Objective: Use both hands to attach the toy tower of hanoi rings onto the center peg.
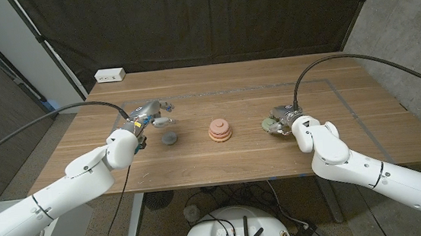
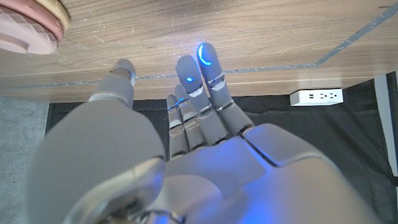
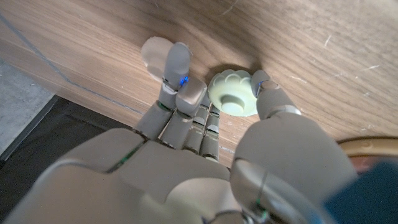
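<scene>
Right hand [image 3: 205, 168] around pale green ring [image 3: 233, 94], perhaps gripping; left hand [image 2: 186, 155] empty, fingers apart.

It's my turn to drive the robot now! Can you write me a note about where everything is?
Left hand: open, holding nothing, close to the grey ring.
Right hand: fingers and thumb on either side of the green ring; can't tell if it grips yet.
Done: the middle stack already has pink and orange rings.
Left: the green and grey rings go on the stack.
</scene>
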{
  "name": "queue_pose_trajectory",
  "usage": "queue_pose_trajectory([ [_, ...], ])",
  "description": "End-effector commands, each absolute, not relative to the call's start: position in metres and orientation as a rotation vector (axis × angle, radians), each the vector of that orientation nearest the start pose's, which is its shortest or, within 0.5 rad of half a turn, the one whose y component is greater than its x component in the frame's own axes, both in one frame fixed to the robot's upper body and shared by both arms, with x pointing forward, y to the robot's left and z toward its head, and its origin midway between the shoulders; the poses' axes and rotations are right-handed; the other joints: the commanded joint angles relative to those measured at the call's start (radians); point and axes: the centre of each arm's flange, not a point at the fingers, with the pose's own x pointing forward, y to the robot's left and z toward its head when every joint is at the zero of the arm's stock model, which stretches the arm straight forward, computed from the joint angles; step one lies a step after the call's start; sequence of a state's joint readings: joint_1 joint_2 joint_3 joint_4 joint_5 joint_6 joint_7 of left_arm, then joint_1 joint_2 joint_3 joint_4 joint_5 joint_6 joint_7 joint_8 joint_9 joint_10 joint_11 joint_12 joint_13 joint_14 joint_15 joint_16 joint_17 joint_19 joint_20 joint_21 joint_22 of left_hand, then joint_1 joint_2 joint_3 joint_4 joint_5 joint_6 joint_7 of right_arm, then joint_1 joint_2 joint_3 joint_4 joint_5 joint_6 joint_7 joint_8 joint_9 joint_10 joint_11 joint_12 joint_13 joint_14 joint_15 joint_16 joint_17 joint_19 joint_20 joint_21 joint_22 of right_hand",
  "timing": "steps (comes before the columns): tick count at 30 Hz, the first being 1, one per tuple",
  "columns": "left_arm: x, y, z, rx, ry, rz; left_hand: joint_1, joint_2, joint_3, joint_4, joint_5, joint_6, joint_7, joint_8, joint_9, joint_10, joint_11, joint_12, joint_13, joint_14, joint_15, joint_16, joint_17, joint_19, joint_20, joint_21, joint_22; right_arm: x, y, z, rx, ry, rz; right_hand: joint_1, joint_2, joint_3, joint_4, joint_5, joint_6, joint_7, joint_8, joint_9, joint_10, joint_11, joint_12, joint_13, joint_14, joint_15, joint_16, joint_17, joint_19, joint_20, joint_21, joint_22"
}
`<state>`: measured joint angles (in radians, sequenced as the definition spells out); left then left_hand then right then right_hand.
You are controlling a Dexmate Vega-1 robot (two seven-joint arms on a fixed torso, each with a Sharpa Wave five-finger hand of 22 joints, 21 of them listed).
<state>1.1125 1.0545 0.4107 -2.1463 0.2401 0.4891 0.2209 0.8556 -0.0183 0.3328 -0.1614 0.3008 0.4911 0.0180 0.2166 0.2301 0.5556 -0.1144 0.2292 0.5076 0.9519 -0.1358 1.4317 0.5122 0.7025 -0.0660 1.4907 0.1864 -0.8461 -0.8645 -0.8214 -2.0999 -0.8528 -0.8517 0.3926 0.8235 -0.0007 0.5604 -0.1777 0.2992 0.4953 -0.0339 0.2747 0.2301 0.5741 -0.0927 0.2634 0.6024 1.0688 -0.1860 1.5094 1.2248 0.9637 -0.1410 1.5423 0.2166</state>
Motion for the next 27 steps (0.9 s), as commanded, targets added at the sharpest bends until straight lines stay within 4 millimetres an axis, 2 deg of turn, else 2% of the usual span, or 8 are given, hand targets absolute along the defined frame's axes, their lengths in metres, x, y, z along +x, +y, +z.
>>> queue_pose_trajectory([
  [1,0.521,0.279,-0.013,1.234,-0.5,0.149,0.004,0.001,0.004,-0.005,0.009,0.007,-0.008,-0.002,0.006,0.006,-0.009,-0.001,0.005,-0.005,-0.082,0.01,0.004,0.016,-0.139,-0.002,0.002,0.541,-0.204,-0.044,-1.612,-0.187,-0.083,0.031,0.024,0.017,0.006,0.007,0.034,-0.018,0.006,0.001,0.047,-0.04,0.005,0.005,0.012,-0.032,0.007,0.005,0.011,-0.077,0.006,0.005],
  [27,0.525,0.284,-0.018,1.204,-0.49,0.155,0.007,-0.001,0.01,-0.003,0.01,0.007,-0.005,-0.005,0.008,0.01,-0.007,-0.003,0.008,-0.007,-0.082,0.014,0.002,0.011,-0.139,-0.003,0.004,0.52,-0.191,-0.014,-1.624,-0.262,-0.054,0.035,0.029,0.023,0.008,0.017,0.053,-0.019,0.008,0.001,0.062,-0.041,0.003,0.013,0.019,-0.031,0.016,0.004,0.015,-0.077,0.002,0.005],
])
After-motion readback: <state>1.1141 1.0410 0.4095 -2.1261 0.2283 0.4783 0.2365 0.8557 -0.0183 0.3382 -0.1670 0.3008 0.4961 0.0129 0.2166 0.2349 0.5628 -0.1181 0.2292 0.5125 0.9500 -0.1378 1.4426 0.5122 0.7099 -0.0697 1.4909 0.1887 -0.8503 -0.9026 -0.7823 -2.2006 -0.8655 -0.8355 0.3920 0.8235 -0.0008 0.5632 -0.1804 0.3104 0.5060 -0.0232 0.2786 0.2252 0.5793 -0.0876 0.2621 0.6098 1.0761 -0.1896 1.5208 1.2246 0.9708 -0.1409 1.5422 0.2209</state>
